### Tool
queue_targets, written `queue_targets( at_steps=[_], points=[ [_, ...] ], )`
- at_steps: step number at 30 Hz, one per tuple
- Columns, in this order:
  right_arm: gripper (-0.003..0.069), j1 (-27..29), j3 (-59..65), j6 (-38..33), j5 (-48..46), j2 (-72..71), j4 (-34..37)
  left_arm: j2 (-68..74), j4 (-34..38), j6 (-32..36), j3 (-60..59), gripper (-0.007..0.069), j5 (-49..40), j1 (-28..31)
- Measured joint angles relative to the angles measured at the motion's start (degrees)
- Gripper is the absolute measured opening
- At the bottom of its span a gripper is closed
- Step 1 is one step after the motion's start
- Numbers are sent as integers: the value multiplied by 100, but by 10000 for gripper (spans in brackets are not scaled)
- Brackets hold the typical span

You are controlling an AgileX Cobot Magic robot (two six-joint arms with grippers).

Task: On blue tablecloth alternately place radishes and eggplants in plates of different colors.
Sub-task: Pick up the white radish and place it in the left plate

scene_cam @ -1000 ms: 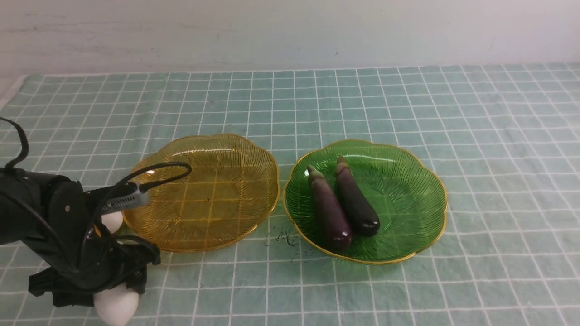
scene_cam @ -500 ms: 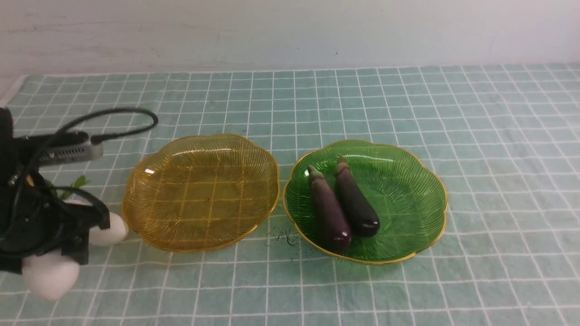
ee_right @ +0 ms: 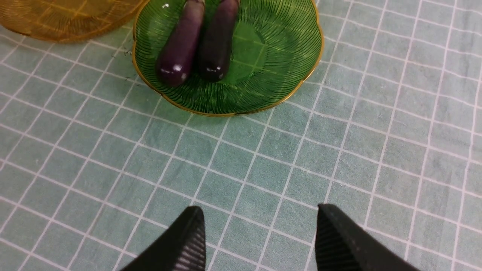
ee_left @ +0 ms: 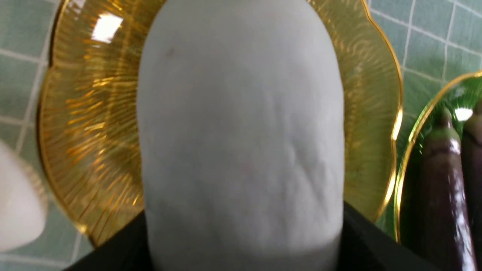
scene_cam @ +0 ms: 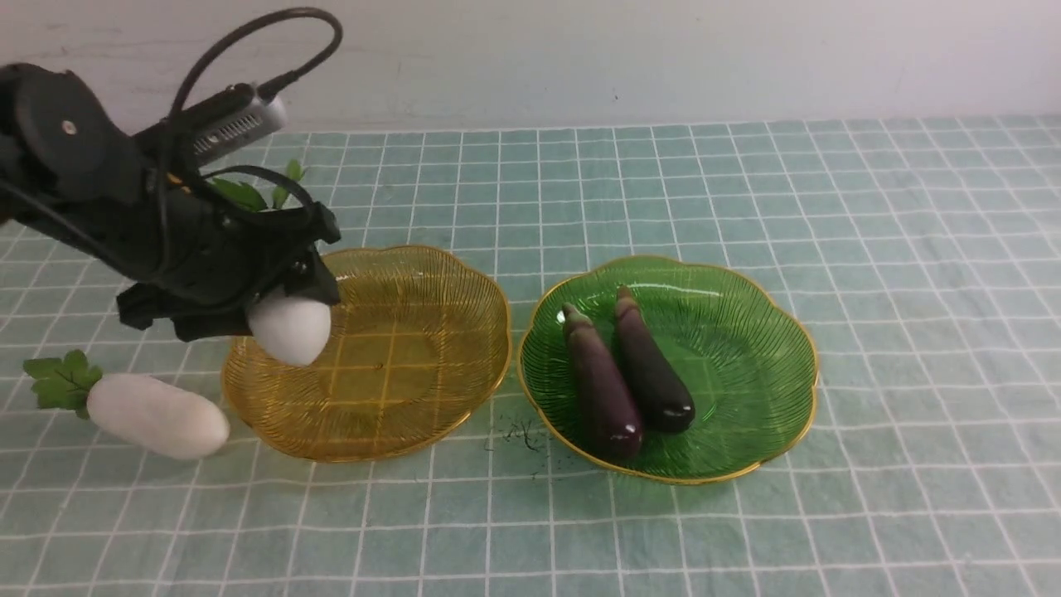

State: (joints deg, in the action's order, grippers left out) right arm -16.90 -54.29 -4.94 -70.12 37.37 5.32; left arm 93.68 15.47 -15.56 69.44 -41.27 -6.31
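Your left arm (scene_cam: 75,157) comes in from the left, lifted clear of the table, with its wrist tipped forward and down. Your left gripper (scene_cam: 249,303) clamps a radish (scene_cam: 292,330), jaws wide around it. Your right gripper (ee_right: 260,237) hangs high, its fingers (ee_right: 188,241) parted with nothing between them.

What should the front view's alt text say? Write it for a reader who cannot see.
The left gripper holds a white radish above the left edge of the amber plate. A second radish lies on the cloth left of that plate, and two eggplants lie side by side in the green plate.
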Motion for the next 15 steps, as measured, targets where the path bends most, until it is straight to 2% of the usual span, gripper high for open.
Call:
queue_targets(
  at_steps=[6,15],
  points=[
    [370,0,0,0,-5,0,0,1083,261,-33,296,487,267,0],
    [370,0,0,0,-24,0,0,1170,503,126,395,489,373,-7]
  ],
)
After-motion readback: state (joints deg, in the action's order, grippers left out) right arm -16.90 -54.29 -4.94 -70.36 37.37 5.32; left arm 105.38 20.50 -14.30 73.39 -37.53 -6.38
